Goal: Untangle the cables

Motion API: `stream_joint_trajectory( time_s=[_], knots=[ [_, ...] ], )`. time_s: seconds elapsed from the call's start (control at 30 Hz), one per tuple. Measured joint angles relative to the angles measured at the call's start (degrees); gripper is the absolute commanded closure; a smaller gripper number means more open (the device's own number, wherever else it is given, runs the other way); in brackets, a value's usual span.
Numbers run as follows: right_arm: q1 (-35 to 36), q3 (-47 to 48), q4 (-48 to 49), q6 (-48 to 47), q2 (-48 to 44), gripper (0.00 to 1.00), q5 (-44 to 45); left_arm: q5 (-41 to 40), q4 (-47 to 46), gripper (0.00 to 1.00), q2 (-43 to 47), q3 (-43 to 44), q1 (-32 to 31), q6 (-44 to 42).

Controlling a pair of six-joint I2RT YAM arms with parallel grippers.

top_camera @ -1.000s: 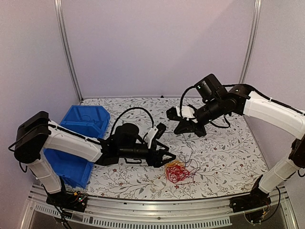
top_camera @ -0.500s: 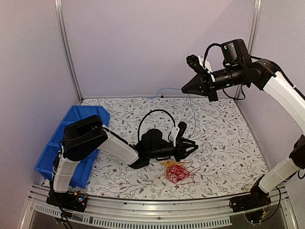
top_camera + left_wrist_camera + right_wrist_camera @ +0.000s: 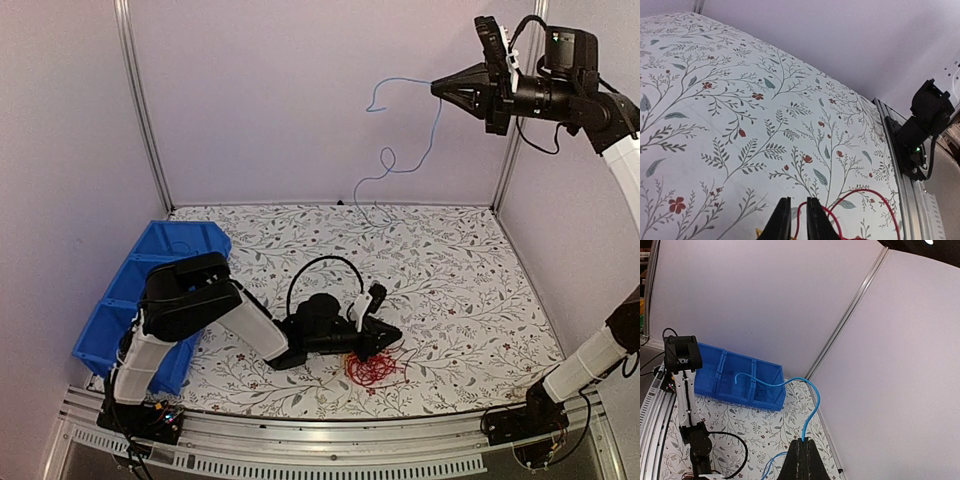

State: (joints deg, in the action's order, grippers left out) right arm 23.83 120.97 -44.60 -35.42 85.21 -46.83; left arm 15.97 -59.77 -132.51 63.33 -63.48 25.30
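The cables lie as a small red clump (image 3: 372,368) near the table's front, with a red loop (image 3: 875,196) running out over the cloth. My left gripper (image 3: 397,335) rests low at the clump's upper edge. Its jaws (image 3: 797,219) stand narrow, slightly open near a red strand, and a bit of yellow cable (image 3: 759,232) peeks out beside the left finger. My right gripper (image 3: 437,88) is raised high at the back right, shut (image 3: 801,441) on a blue cable (image 3: 430,130) that dangles in curls toward the table's back edge (image 3: 813,400).
A blue compartment bin (image 3: 160,290) sits tilted at the table's left edge (image 3: 735,380). The floral cloth (image 3: 460,290) covers the table. Metal frame posts (image 3: 520,120) and pale walls close in the back. A black mount (image 3: 925,135) sits on the rail at the right.
The right arm rose from above the table up to the back right, drawing the blue cable out of the clump. The left gripper moved right to the clump and narrowed there.
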Motion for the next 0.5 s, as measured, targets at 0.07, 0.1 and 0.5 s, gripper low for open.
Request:
stream_joint_trajectory(
  time_s=[0.07,0.1,0.5],
  knots=[
    [0.02,-1.66,1.07,0.92,-0.04,1.0,-1.18,-1.2,0.09,0.7,0.79,-2.32,0.0,0.07],
    [0.02,-3.23,1.53,1.4,-0.04,1.0,-1.73,-1.86,0.09,0.67,1.49,-3.43,0.0,0.2],
    [0.0,-19.47,4.72,4.72,-0.66,1.0,-2.12,-7.02,-6.03,0.52,17.27,-15.45,-0.02,-0.44]
  ],
)
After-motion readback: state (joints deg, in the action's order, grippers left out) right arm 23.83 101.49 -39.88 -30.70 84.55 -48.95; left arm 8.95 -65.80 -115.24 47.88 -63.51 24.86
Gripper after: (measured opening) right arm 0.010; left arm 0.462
